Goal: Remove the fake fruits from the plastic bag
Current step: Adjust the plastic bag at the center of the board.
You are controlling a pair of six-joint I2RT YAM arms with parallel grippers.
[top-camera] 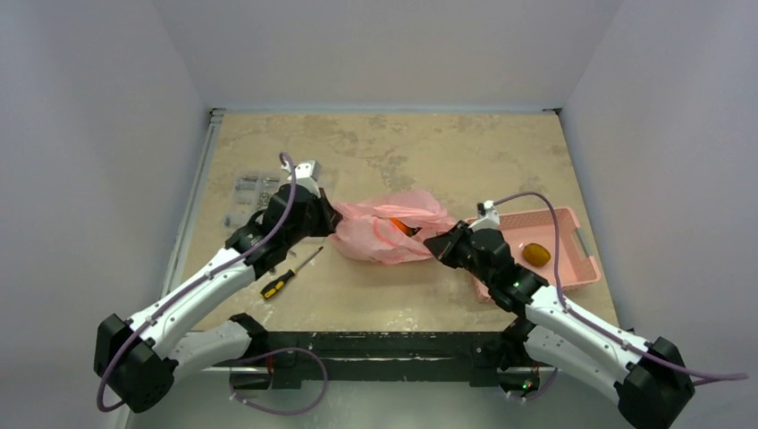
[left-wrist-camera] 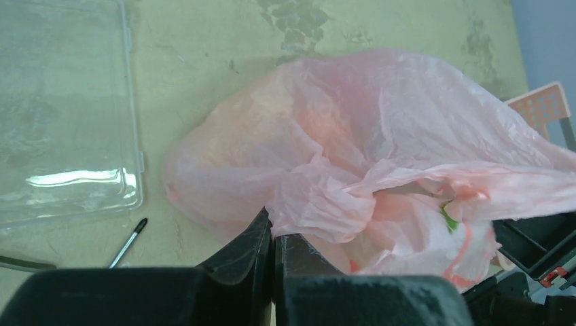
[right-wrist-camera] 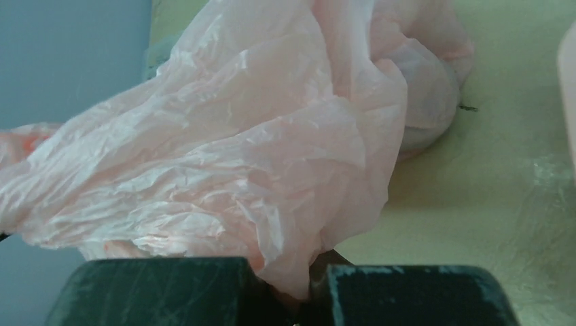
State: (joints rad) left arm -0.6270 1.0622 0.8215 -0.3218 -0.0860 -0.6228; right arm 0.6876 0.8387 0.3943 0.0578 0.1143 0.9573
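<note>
Left wrist and right wrist views: left gripper (left-wrist-camera: pixel 274 236) and right gripper (right-wrist-camera: pixel 299 288) each pinch the plastic bag (left-wrist-camera: pixel 353 136); a hard pull could tear its film

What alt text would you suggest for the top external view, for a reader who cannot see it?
Two arms pinch a crumpled pink plastic bag at mid-table, left jaws on its left edge, right jaws on its right; something orange shows in its opening. A brown kiwi lies in a pink basket on the right, a screwdriver near the left arm.
</note>
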